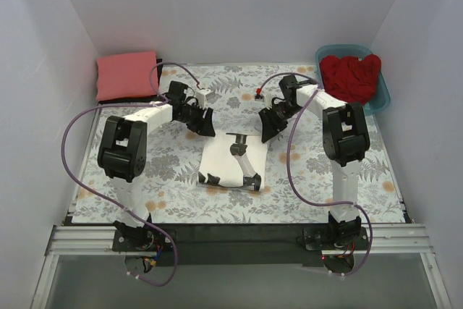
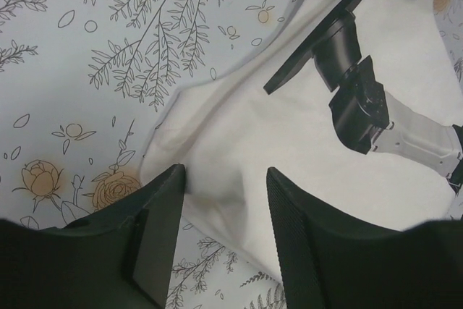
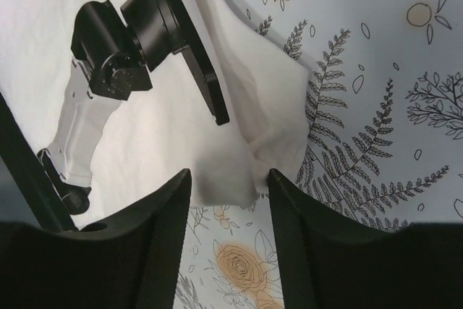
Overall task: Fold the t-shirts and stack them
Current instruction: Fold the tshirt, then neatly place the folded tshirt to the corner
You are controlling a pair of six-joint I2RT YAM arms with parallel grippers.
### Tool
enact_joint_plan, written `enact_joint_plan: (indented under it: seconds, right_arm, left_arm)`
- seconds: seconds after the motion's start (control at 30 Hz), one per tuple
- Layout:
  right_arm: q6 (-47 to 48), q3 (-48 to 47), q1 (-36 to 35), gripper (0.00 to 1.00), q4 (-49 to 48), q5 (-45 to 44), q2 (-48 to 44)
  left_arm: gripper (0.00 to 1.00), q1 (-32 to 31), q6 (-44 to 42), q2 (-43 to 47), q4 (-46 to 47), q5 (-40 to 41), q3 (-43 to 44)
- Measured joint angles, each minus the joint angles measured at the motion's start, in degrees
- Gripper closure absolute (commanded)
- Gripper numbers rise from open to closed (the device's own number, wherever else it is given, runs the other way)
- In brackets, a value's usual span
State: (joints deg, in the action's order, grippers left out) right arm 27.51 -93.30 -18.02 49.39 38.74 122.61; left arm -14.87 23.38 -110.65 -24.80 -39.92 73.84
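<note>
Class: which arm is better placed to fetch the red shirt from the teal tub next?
Probably the right. The red shirt sits in the teal tub at the far right corner, close to the right gripper; the left gripper is on the white shirt's other side.

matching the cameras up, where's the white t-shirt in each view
top external: white t-shirt at table centre, on the floral table cloth.
left wrist: white t-shirt fills centre and right.
right wrist: white t-shirt fills the upper left.
shared landmark: floral table cloth bordering it in every view.
</note>
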Motion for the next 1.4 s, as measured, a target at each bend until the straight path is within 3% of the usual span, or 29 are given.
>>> enact_joint_plan:
  seconds: [0.07, 0.13, 0.2, 0.23, 0.4, 0.67, 0.7, 0.73, 0.8, 0.83, 0.87, 0.93, 1.07, 1.17, 1.3, 1.4]
  right_arm:
    - [0.2, 0.5, 0.0, 0.60, 0.1, -0.3, 0.1]
    - [0.5, 0.5, 0.0, 0.67, 0.1, -0.6, 0.1]
    - [1.0, 0.5, 0.0, 0.86, 0.1, -0.9, 0.1]
    - [1.2, 0.5, 0.0, 0.98, 0.1, -1.1, 0.1]
    - [1.3, -1.7, 0.0, 0.99, 0.3, -3.2, 0.8]
    - [1.5, -17.3, 0.5, 0.99, -2.0, -9.3, 9.4]
    - [1.5, -18.6, 0.6, 0.94, -2.6, -10.0, 10.5]
    - [1.4, -20.0, 0.7, 0.78, -3.1, -10.7, 11.9]
    - [1.2, -21.3, 0.7, 0.61, -3.3, -11.4, 13.2]
    - [0.9, -22.1, 0.7, 0.44, -3.1, -11.4, 13.7]
    - [0.5, -22.6, 0.7, 0.34, -3.1, -11.8, 13.8]
    - [0.9, -23.8, 0.7, 0.28, -3.5, -12.5, 13.7]
    - [0.7, -23.8, 1.3, 0.27, -4.2, -12.6, 10.9]
    - [-1.7, -19.7, 1.6, 0.28, -5.7, -9.3, 4.3]
    - [-8.5, -9.1, 1.2, 0.35, -11.3, 1.5, -8.6]
    - [-15.3, 3.0, -0.8, 0.46, -17.7, 11.0, -16.5]
  left_arm:
    - [0.58, 0.1, 0.2, -0.4, -0.3, 0.2, 0.0]
    - [0.79, 0.3, 0.6, -0.6, -0.7, 0.4, 0.0]
    - [0.98, 0.5, 0.9, -0.6, -0.5, 0.5, 0.0]
    - [1.00, 0.6, 1.3, -0.6, -0.2, 0.5, 0.0]
    - [1.00, 1.5, 2.7, -0.7, 2.3, 1.2, 0.1]
    - [1.00, 3.0, 4.7, -6.8, 7.1, 3.8, 6.9]
    - [1.00, 3.1, 5.0, -8.5, 7.6, 3.9, 7.9]
    - [0.99, 3.3, 5.5, -10.1, 8.3, 4.1, 8.8]
    - [0.83, 3.7, 6.6, -12.8, 9.0, 3.7, 10.1]
    - [0.77, 4.0, 7.4, -13.6, 9.0, 3.3, 11.1]
    - [0.71, 4.3, 8.4, -13.8, 9.0, 3.4, 11.9]
    - [0.57, 5.4, 11.1, -13.8, 9.0, 2.8, 12.9]
    - [0.55, 10.0, 17.8, -10.8, 9.7, -2.0, 11.5]
    - [0.55, 14.3, 22.6, -3.8, 12.3, -6.8, 4.6]
    - [0.59, 19.1, 30.4, 8.5, 17.2, -15.5, -7.0]
    - [0.65, 17.7, 39.0, 16.1, 25.5, -22.3, -16.8]
